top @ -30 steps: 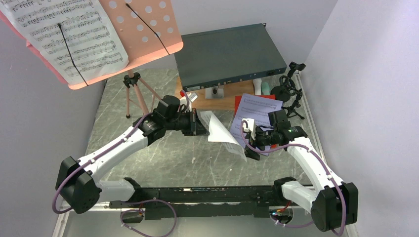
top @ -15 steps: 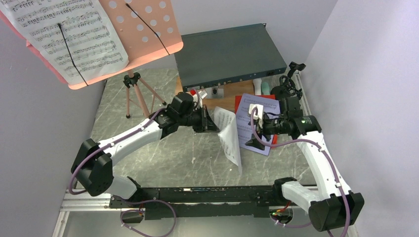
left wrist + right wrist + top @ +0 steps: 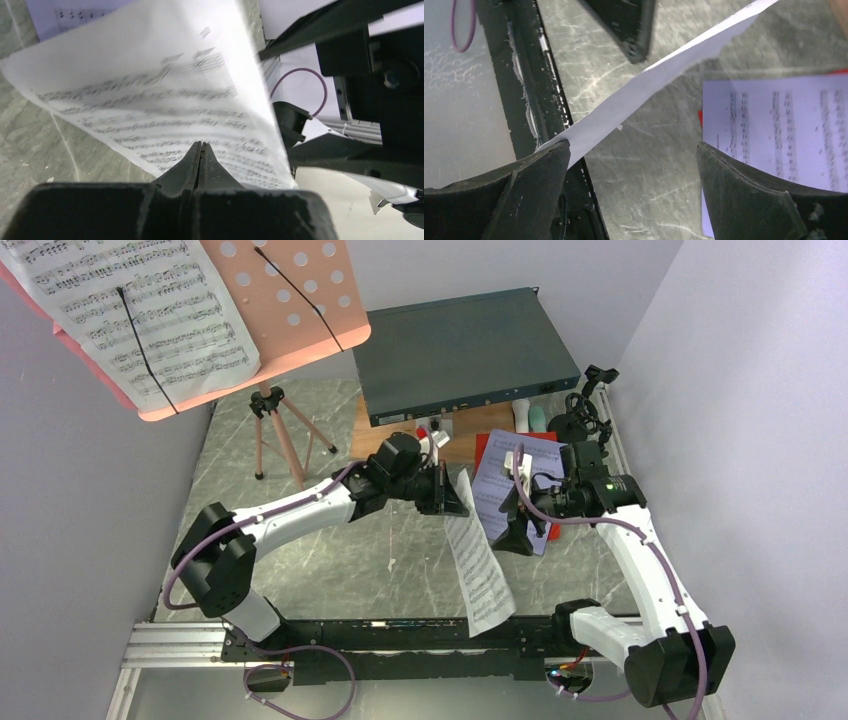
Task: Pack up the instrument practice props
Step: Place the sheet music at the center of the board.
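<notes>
Left gripper (image 3: 455,498): I hold it clamped on the white sheet-music page (image 3: 482,570), whose long axis droops toward the arm bases.
Right gripper (image 3: 520,532): spread wide, empty, nearer the lavender page (image 3: 500,475).

We see the white left arm (image 3: 290,515) stretched toward centre, its black left gripper (image 3: 201,147) pinched shut on a white sheet-music page (image 3: 150,100). The white right arm (image 3: 645,560) bends inward, its black right gripper (image 3: 634,145) spread wide, empty.
</notes>
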You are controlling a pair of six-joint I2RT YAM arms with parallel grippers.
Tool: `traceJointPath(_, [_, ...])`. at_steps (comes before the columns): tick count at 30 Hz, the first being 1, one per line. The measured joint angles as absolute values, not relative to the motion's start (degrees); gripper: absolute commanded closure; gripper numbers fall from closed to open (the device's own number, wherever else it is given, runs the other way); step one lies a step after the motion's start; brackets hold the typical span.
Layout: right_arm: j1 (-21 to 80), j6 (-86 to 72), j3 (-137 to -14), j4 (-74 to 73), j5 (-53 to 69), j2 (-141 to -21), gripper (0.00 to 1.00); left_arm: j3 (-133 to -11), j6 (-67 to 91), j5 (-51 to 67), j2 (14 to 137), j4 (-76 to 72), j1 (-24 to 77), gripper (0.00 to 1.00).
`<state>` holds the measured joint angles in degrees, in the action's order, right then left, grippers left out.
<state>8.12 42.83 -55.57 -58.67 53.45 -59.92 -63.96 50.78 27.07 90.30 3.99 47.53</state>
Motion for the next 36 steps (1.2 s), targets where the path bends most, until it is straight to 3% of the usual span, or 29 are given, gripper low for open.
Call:
traceJointPath(9, [6.0,37.3,-52.1,-53.7,51.2,-64.2,0.00,-52.5,53.5,27.3,92.8,-2.8,47.9,1.00])
traceJointPath(19, [-1.3,31.4,-61.3,-55.2,56.0,-72.0,0.02,-50.1,55.7,27.6,97.6,-10.8,49.4,1.00])
traceJointPath(25, [-0.9,30.2,-62.2,-59.7,60.4,-75.9,0.03,-47.7,56.8,26.8,98.7,-15.3,49.6,1.00])
traceJointPath(31, [4.8,29.5,-60.9,-60.8,58.4,-80.5,0.14,-46.8,58.0,26.7,102.4,-19.2,49.7,1.00])
traceJointPath(36, [7.2,28.1,-59.4,-59.4,53.1,-82.6,0.08,-46.4,58.2,26.5,104.2,-20.7,49.7,1.00])
